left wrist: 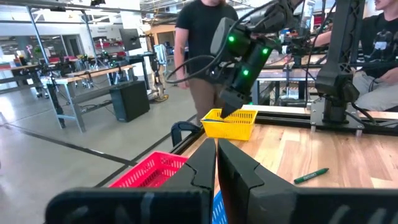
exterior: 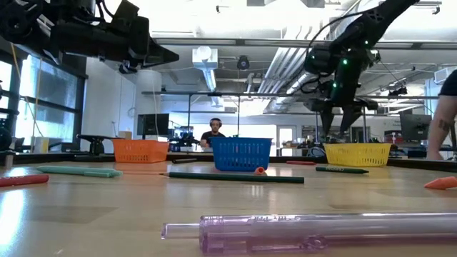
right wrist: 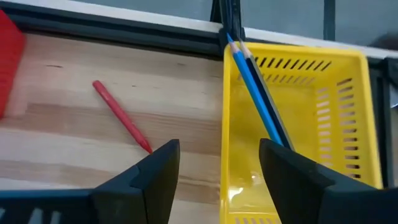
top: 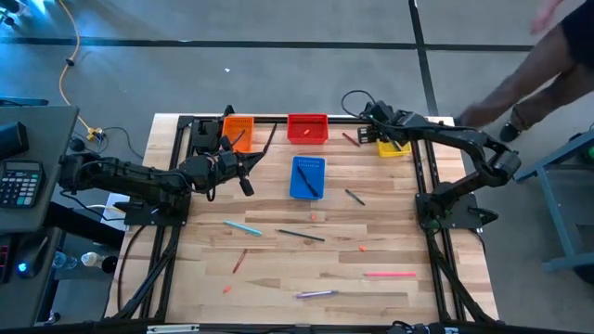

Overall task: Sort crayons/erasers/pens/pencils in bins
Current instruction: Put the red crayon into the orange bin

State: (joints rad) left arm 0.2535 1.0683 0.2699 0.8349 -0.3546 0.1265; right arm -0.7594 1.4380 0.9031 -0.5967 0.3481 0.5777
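While the right gripper (right wrist: 217, 165) hangs above the yellow plastic mesh bin (right wrist: 348, 112) at the upper right of the high view, its two dark fingers are spread wide and hold nothing. Inside this bin lie a blue pen (right wrist: 255, 93) and a thin dark pencil (right wrist: 268, 106), side by side, leaning on the bin's wall, with their long axes running from the bin's back corner toward the gripper. Beside the bin, on the wooden table (top: 278, 278), lies a slim red stick (right wrist: 121, 116), diagonal, not touching the bin.

The left gripper (top: 243, 174) is at the upper left of the centre in the high view, just beside the orange mesh bin (top: 238, 131), above the table. In the left wrist view its fingers (left wrist: 202, 171) are pressed together with almost no gap, and nothing is visible between them.

The red mesh bin (top: 307, 127) stands at the top centre, and the blue mesh bin (top: 307, 176) below it has a dark stick inside, lying diagonally.

On the table, spread well apart, lie a teal pen (top: 242, 227), a long dark pencil (top: 301, 235), a pink pen (top: 389, 275), a clear purple pen (top: 316, 294), a short dark green stick (top: 355, 197), and small orange-red pieces (top: 362, 249). Most of the long ones lie almost left to right in the high view.

A person's arm (top: 520, 83) reaches in at the upper right corner of the high view.
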